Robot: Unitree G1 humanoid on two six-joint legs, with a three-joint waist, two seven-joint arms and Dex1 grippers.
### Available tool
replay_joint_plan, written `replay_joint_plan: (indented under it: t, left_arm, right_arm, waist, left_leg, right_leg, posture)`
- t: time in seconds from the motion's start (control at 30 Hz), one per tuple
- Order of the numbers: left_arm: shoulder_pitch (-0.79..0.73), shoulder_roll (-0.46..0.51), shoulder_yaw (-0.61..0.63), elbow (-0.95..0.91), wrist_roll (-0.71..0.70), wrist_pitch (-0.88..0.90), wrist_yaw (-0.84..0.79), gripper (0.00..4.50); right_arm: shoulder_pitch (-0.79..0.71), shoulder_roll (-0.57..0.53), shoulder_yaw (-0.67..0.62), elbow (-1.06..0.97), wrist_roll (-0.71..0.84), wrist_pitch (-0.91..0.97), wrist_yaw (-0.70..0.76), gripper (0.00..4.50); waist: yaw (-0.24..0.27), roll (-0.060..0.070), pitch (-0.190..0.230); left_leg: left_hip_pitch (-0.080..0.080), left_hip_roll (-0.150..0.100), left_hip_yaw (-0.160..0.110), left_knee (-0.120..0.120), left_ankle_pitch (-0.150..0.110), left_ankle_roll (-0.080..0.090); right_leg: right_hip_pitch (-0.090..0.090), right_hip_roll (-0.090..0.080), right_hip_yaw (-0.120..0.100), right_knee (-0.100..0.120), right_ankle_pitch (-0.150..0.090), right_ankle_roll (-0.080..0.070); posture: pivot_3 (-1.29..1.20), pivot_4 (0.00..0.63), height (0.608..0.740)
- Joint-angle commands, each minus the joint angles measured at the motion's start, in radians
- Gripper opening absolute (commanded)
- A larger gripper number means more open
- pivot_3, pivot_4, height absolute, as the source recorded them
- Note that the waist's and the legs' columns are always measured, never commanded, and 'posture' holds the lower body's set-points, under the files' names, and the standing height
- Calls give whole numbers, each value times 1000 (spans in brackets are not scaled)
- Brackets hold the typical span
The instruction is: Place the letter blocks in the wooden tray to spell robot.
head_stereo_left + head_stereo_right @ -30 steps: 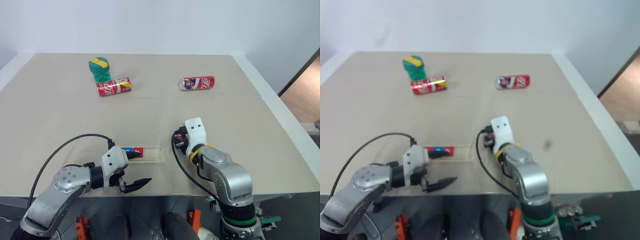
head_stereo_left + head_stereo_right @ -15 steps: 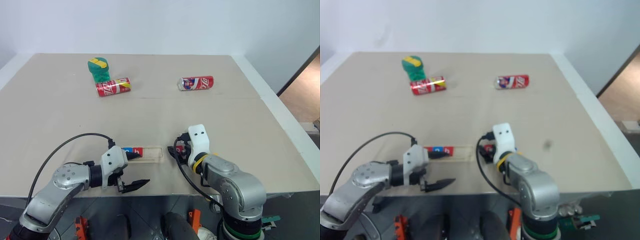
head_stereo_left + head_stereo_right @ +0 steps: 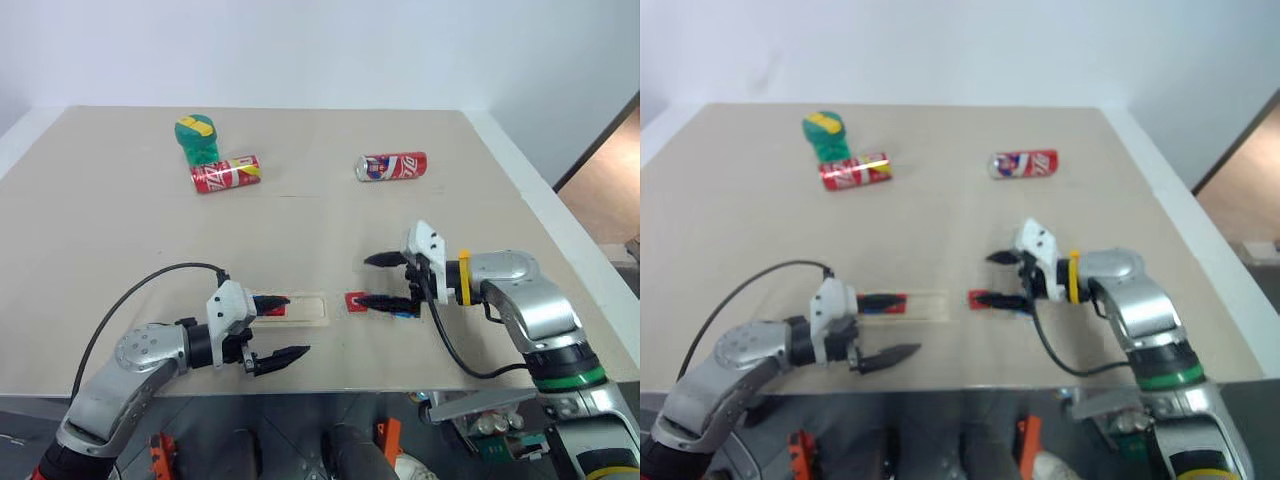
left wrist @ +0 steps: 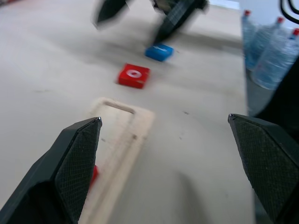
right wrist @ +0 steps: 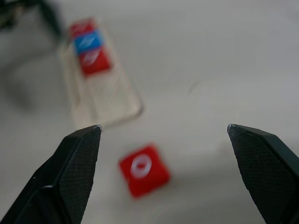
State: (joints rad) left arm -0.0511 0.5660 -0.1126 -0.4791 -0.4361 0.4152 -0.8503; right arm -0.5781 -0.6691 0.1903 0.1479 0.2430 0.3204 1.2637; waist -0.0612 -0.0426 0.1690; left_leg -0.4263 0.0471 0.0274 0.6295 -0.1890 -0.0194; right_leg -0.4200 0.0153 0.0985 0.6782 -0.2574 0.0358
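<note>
The wooden tray (image 3: 300, 308) lies near the table's front edge. In the right wrist view it holds three letter blocks at its left end: red (image 5: 83, 27), blue (image 5: 88, 42), red (image 5: 94, 60). A red "o" block (image 3: 355, 300) lies on the table just right of the tray. A blue block (image 3: 405, 312) lies a little further right. My right gripper (image 3: 363, 281) is open and points left, with its lower finger over these two loose blocks. At the tray's left end my left gripper (image 3: 298, 325) stands open and holds nothing.
Two red soda cans (image 3: 227, 173) (image 3: 392, 166) lie at the back of the table, with a green and yellow object (image 3: 198, 137) beside the left one. Water bottles (image 4: 271, 51) stand beyond the table's front edge, toward the right. The table's front edge runs just below both grippers.
My right arm has swung out to the right, and its gripper has turned to point left and opened. The red "o" and blue blocks now lie uncovered. The left gripper has stayed put.
</note>
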Motion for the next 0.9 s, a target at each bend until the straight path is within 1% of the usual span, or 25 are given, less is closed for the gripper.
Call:
replay_joint_plan:
  t: [0.03, 0.2, 0.23, 0.4, 0.5, 0.73, 0.9]
  left_arm:
    - [15, -21, 3, -26, 49, -61, 52, 4500]
    - [46, -57, -1, -32, 142, -164, 125, 4500]
    - [54, -63, 0, -32, 152, -178, 135, 4500]
    - [73, -71, 2, -33, 185, -208, 166, 4500]
    - [67, -76, -4, -27, 189, -212, 167, 4500]
    - [53, -84, -10, -20, 189, -197, 171, 4500]
    - [48, -87, -11, -16, 181, -186, 170, 4500]
  right_arm:
    - [-79, 13, 25, 159, -46, -204, 94, 4472]
    - [-115, 57, 44, 268, -66, -281, 119, 4472]
    - [-115, 62, 46, 276, -69, -289, 120, 4233]
    - [-69, 75, 52, 223, -75, -264, 103, 4233]
    - [-31, 71, 51, 208, -89, -280, 85, 4233]
    - [77, 96, 22, -8, -99, -72, -101, 4233]
    - [172, 79, 21, -182, -114, 43, -192, 4233]
  waist:
    - [0, 0, 0]
    - [1, 0, 1]
    - [1, 0, 0]
    - [5, 0, 1]
    - [9, 0, 1]
    - [12, 1, 0]
    - [13, 0, 0]
  left_leg:
    - [0, 0, 0, 0, 0, 0]
    - [2, 0, -1, 2, 0, 0]
    - [2, 0, 0, 2, 0, 0]
    - [2, -1, 0, 4, 0, 0]
    - [2, -1, 0, 5, 0, 0]
    - [3, 0, 0, 5, 0, 0]
    - [4, 0, 0, 5, 1, 0]
  right_leg:
    - [0, 0, 0, 1, 0, 0]
    - [2, 0, 0, 2, 0, -1]
    - [3, 0, 1, 2, 1, 0]
    - [4, -2, 2, 2, 1, 1]
    - [4, -2, 1, 2, 2, 1]
    - [4, -1, 1, 2, 2, 1]
    - [5, -1, 0, 3, 3, 1]
  posture:
    - [0, 150, 740]
    - [0, 150, 740]
    - [0, 150, 740]
    - [0, 150, 740]
    - [0, 150, 740]
    - [0, 150, 740]
    - [0, 150, 740]
